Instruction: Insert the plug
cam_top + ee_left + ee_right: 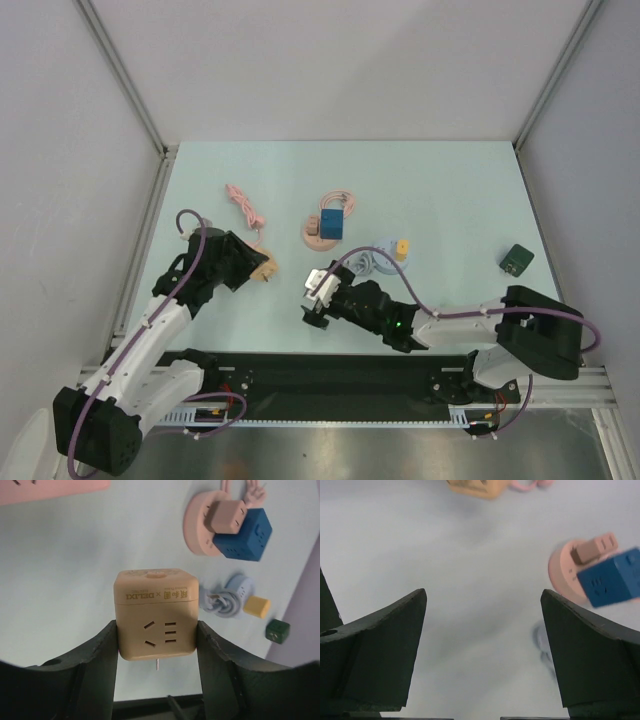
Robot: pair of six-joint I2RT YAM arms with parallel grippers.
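My left end effector (157, 642) is partly closed, clamping the tan socket cube (154, 605) between both fingers. My right end effector (483, 630) stands wide apart and holds nothing above the table (470, 555). Beyond the left one, off to its right, lies a grey coiled cable (222, 597); its end may be the plug.

right gripper (484, 595) jaws spread wide, only bare table (470, 645) between | ahead, in line with the gap: tan socket cube (472, 486), mostly cut off | ahead of right-hand jaw: pink round base (562, 572) carrying small pink cube (594, 547), blue cube (612, 577), blurred
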